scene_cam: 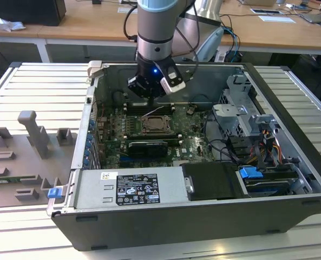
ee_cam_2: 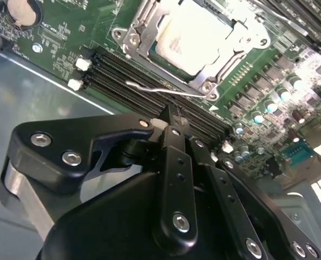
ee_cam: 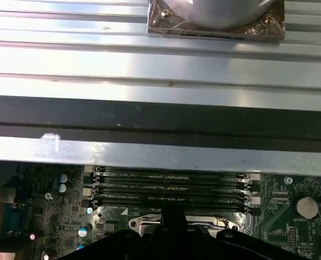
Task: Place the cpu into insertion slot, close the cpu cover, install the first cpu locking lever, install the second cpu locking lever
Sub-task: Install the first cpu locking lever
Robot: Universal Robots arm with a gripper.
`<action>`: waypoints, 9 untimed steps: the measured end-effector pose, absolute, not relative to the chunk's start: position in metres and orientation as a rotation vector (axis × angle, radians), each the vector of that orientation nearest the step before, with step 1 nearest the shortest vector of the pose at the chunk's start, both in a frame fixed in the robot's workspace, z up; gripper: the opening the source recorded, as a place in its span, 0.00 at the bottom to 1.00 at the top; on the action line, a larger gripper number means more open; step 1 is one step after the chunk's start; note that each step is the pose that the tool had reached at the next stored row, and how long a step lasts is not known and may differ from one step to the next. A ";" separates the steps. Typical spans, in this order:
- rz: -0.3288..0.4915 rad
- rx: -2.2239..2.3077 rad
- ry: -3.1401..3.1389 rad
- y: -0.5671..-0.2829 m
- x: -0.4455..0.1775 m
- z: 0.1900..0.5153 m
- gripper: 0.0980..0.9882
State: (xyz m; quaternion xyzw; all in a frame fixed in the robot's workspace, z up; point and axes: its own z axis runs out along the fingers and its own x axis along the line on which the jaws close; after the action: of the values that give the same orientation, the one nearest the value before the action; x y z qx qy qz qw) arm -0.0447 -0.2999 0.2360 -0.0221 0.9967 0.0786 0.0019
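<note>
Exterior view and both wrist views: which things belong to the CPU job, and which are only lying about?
Job in hand: cpu; cpu cover; insertion slot; locking lever; gripper.

Lying about: grey fixture blocks; power supply; drive cage; memory slots.

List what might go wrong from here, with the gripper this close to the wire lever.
1. The gripper sits right by the thin wire lever, which crosses above the memory slots; a slip might scrape those slots.
2. The cpu cover lies over the cpu with that lever seemingly unlatched, so a sideways nudge may lift the cover.
</note>
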 end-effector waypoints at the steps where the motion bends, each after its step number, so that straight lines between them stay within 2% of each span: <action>1: 0.246 -0.069 3.127 -0.300 -0.043 0.235 0.01; 9: 0.247 -0.069 3.127 -0.299 -0.033 0.227 0.01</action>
State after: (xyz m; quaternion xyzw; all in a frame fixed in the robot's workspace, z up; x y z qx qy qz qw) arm -0.0332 -0.2994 0.2272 -0.0221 0.9967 0.0786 0.0019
